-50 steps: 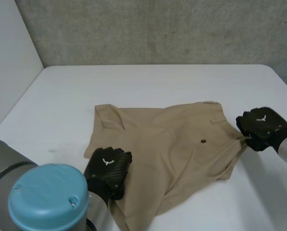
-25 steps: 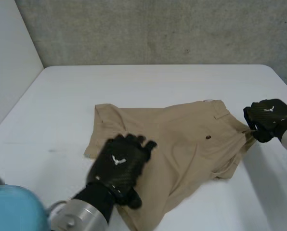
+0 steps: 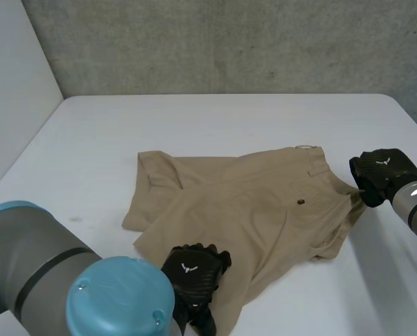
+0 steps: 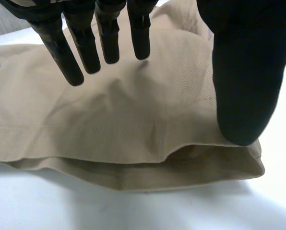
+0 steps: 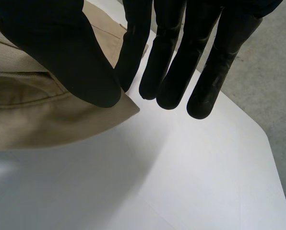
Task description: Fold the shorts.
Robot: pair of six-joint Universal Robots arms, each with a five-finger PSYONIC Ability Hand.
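Grip stage: right hand [image 3: 378, 174] pinches the shorts [image 3: 250, 206] at the waistband corner; left hand [image 3: 193, 271], spread over the leg hem, must pinch next.

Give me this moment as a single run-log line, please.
task: fold shorts | shorts: spread on table | left hand: open, on near leg hem | right hand: pinching waistband corner
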